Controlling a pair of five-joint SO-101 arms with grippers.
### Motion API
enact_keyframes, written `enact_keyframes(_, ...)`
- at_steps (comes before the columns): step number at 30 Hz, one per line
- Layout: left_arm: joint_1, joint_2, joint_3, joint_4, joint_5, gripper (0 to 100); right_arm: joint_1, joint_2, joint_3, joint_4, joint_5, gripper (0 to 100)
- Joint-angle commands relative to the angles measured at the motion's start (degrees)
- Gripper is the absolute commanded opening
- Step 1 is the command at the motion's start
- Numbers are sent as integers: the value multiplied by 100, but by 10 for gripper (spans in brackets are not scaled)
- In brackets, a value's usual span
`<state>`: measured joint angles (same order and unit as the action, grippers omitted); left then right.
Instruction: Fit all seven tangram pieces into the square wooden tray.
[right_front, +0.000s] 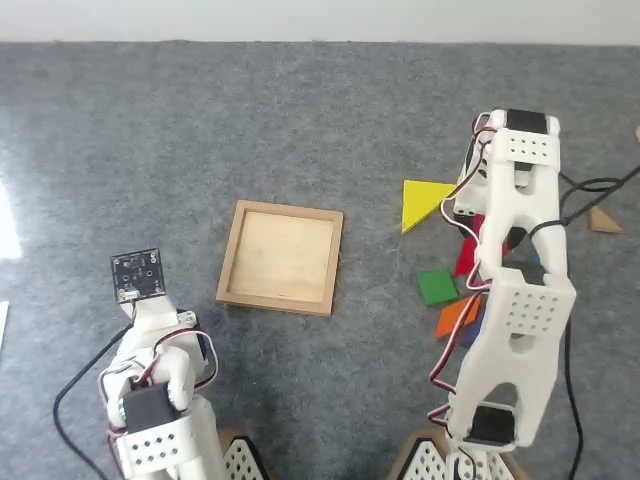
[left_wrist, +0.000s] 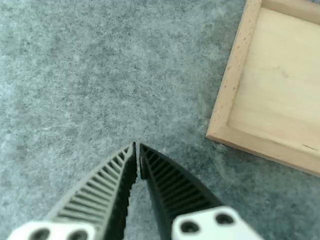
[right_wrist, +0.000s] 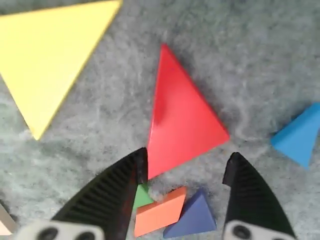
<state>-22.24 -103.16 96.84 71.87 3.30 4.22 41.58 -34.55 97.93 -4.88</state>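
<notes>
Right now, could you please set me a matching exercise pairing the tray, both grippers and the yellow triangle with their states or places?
Things:
1. wooden tray
2. left gripper
3. right gripper
4. yellow triangle

States or places:
A. open, over the red triangle
B. holds no pieces
C. shut, over the bare grey mat
D. flat on the grey mat, next to the red triangle

Pairs: 1-B, 2-C, 3-A, 4-D
</notes>
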Motion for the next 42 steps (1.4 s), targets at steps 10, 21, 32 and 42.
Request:
enact_keyframes(10, -26, -97, -40, 44, -26, 14, 31, 312, -281, -277, -185, 373)
enact_keyframes(21, -26, -97, -40, 44, -26, 14, -233, 356, -281, -277, -431, 373)
enact_keyframes(32, -26, -97, -40, 44, -26, 14, 66, 1007, -387, -681, -677, 373)
enact_keyframes(42, -26, -97, -40, 44, -26, 14, 66, 1270, -853, -435, -703, 371)
